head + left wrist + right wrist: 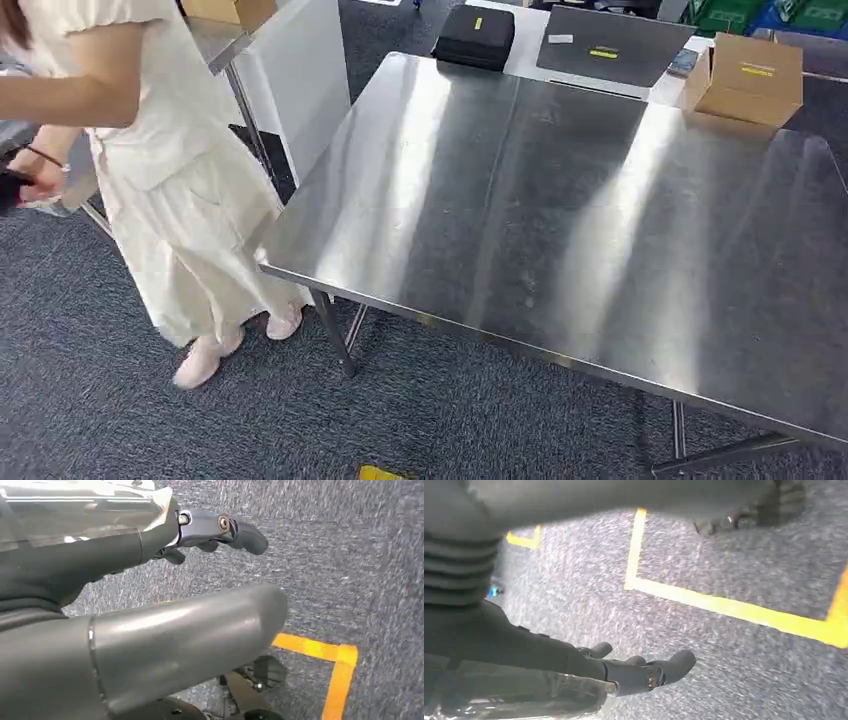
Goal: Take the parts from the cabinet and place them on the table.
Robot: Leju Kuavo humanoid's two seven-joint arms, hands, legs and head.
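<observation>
With both arms hanging over grey carpet, I see each hand open and empty, with clear plastic wrapped on the arms themselves. Bare steel table [600, 230] sits at my 1 o'clock.

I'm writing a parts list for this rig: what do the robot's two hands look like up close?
The left hand has dark grey fingers with round metal pivot screws and a thick, smooth grey thumb. The right hand matches it, with a grey ribbed cover behind.
</observation>
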